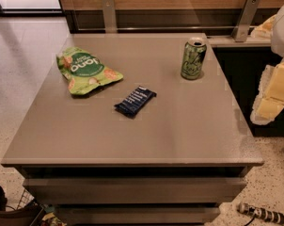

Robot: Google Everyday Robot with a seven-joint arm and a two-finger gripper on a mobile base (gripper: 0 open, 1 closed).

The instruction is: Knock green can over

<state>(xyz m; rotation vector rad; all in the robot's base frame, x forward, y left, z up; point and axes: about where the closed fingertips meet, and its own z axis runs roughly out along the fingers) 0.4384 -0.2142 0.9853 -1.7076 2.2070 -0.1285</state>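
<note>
A dark blue wrapped bar (pixel 135 101) lies mid-frame on the grey table (pixel 132 140). The pale blocky gripper (pixel 273 94) hangs at the right edge; open or closed, I cannot tell. Farther back, upper right, the light-green aluminium can (pixel 193 58) stands upright, untouched. The approach looks still to come: reach left and push its side.

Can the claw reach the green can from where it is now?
Probably yes: the claw hangs beyond the right edge of the table, and nothing stands between it and the upright green can.

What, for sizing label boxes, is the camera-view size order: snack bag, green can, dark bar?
1. snack bag
2. green can and dark bar: look alike, unranked
Gripper: right edge, beside table.
</note>
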